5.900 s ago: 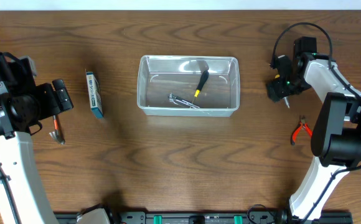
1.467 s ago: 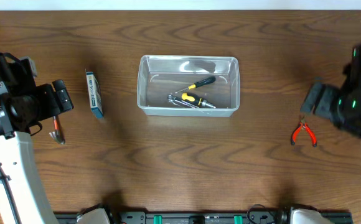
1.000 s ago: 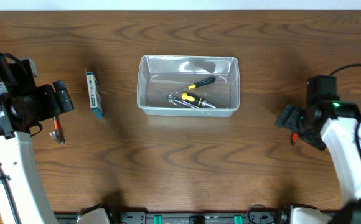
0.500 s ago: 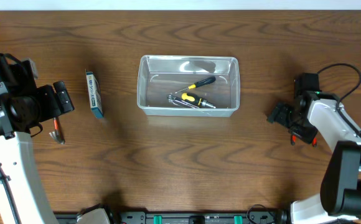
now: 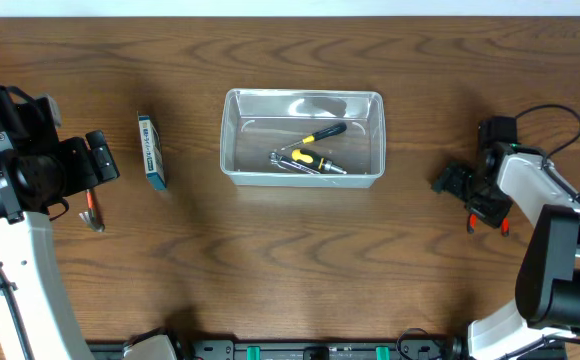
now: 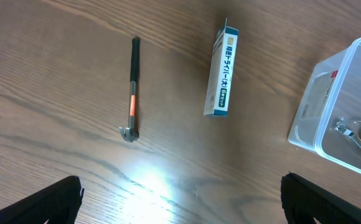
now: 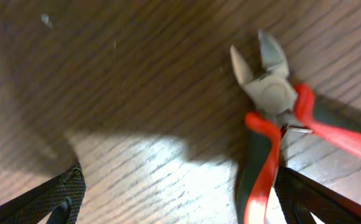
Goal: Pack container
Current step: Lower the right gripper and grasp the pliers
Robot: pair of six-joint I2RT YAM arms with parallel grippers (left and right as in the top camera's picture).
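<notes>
The container (image 5: 228, 140) is a clear plastic tub at the table's middle. A yellow-and-black screwdriver (image 5: 320, 133) and a metal tool (image 5: 305, 163) lie in it. Its corner shows in the left wrist view (image 6: 320, 93). Red-handled pliers (image 5: 491, 216) lie on the wood at the right. My right gripper (image 5: 468, 197) is open and low over them. In the right wrist view the pliers (image 7: 274, 99) lie with one handle between the open fingers (image 7: 187, 199), close to the right finger. My left gripper (image 6: 180, 199) is open and empty, high at the left (image 5: 95, 160).
A blue-and-white box (image 5: 150, 150) lies left of the container and also shows in the left wrist view (image 6: 223, 71). A thin black tool with an orange band (image 5: 91, 210) lies by the left arm, also in the left wrist view (image 6: 132, 87).
My right arm has moved closer to me on the right side and is now low over the pliers. The screwdriver now lies flat in the container. The left arm has not moved.
</notes>
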